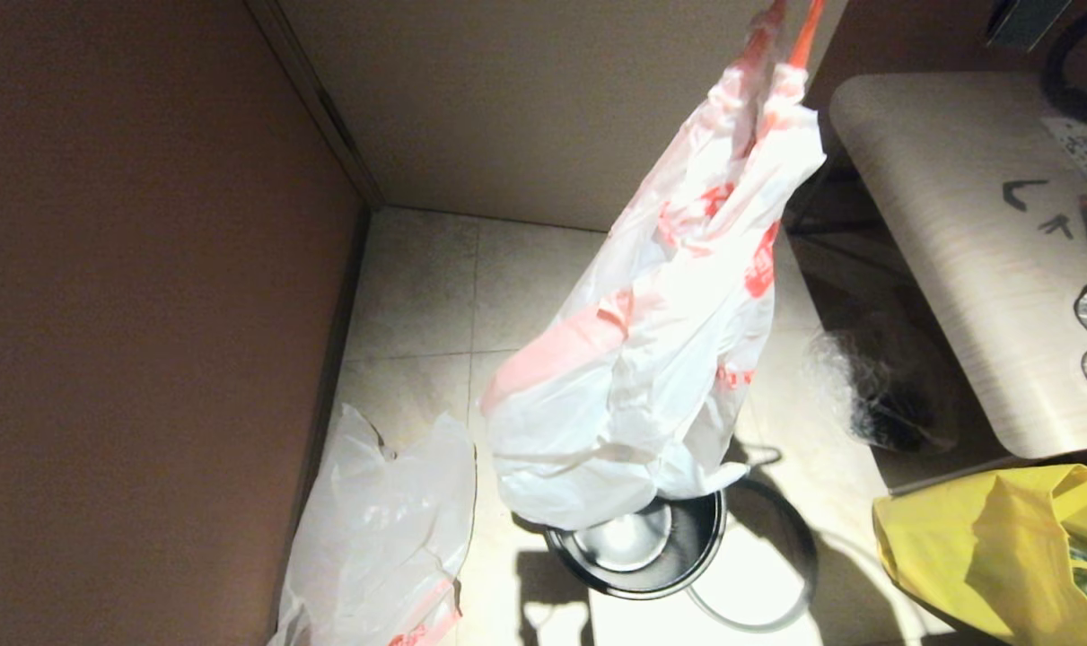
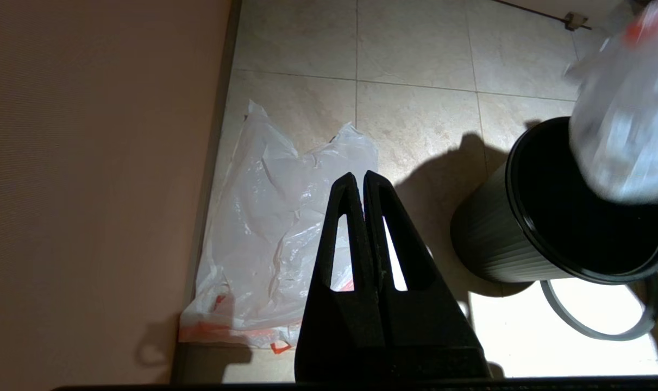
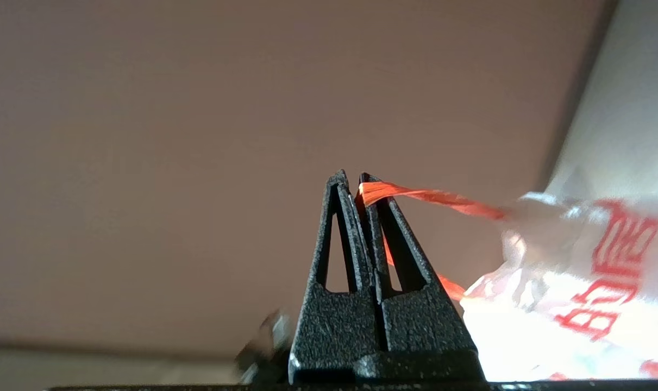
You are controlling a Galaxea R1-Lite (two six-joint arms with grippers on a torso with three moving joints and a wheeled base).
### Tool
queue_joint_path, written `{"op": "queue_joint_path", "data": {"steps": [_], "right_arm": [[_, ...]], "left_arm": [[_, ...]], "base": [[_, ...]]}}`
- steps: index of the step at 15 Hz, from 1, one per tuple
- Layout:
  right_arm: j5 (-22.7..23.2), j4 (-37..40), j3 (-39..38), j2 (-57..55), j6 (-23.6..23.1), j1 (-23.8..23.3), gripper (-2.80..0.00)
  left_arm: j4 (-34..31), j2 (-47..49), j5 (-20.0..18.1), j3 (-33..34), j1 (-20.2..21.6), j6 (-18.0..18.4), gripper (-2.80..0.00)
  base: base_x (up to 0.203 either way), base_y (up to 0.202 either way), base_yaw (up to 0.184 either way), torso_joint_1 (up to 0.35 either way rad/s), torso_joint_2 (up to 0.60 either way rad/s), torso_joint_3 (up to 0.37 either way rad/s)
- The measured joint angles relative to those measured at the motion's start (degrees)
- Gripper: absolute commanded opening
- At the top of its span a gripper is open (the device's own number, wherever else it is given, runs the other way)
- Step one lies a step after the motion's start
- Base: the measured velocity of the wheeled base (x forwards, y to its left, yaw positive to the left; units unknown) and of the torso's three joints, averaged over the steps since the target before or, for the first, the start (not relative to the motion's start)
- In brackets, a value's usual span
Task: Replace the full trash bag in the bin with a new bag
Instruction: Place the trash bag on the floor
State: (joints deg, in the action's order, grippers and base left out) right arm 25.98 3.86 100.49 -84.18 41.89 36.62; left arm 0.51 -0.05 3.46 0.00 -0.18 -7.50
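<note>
White, thin plastic lies at the far left on the floor tiles: the new bag (image 1: 381, 538), limp and flat against the brown wall (image 1: 148, 314), with a red strip at its lower edge. The left gripper (image 2: 359, 182) hangs above it with its two fingers pressed together and nothing between them; it is not seen in the head view.

To the right of the new bag stands the bin (image 1: 651, 552), black and round, and its inside looks empty. The grey hoop (image 1: 776, 574) lies on the floor, leaning around the bin's right side, not seated on the rim.

Above the bin hangs the full trash bag (image 1: 651, 359). Its bottom is just over the bin's mouth, so it is lifted out, or almost. The red drawstring loops (image 3: 426, 194) go up to the right gripper (image 3: 353, 182), whose fingers are closed tight on the red string, high up near the wall.

Further right are a clear crinkly bag (image 1: 866, 386) on the floor, a pale table (image 1: 956, 269) and a yellow bag (image 1: 992, 538).

I judge the step in hand is the removing of the full bag. The next move probably needs the right arm to carry it sideways, away from the bin, and put it down without it swinging against the bin. After this the left gripper must open and take the new bag.
</note>
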Motion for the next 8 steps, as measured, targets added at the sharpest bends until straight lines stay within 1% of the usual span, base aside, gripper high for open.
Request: {"op": "queue_joint_path", "data": {"steps": [2, 3, 6, 7, 8], "right_arm": [[-4.9, 2.9, 6.2, -0.2, -4.4, 0.0, -2.8], [-8.5, 4.1, 8.3, -0.4, -7.5, -0.1, -2.8], [-20.3, 4.6, 10.2, -1.5, -17.7, -0.4, -2.8], [-25.2, 4.4, 10.3, -2.4, -20.7, -1.2, -2.8], [-29.4, 4.2, 10.3, -3.6, -23.2, -3.2, -2.8]], "left_arm": [[0.0, 0.0, 0.0, 0.0, 0.0, 0.0, -2.8], [0.0, 0.0, 0.0, 0.0, 0.0, 0.0, -2.8], [0.0, 0.0, 0.0, 0.0, 0.0, 0.0, -2.8], [0.0, 0.0, 0.0, 0.0, 0.0, 0.0, -2.8], [0.0, 0.0, 0.0, 0.0, 0.0, 0.0, -2.8]], "base": [[0.0, 0.0, 0.0, 0.0, 0.0, 0.0], [0.0, 0.0, 0.0, 0.0, 0.0, 0.0], [0.0, 0.0, 0.0, 0.0, 0.0, 0.0], [0.0, 0.0, 0.0, 0.0, 0.0, 0.0], [0.0, 0.0, 0.0, 0.0, 0.0, 0.0]]}}
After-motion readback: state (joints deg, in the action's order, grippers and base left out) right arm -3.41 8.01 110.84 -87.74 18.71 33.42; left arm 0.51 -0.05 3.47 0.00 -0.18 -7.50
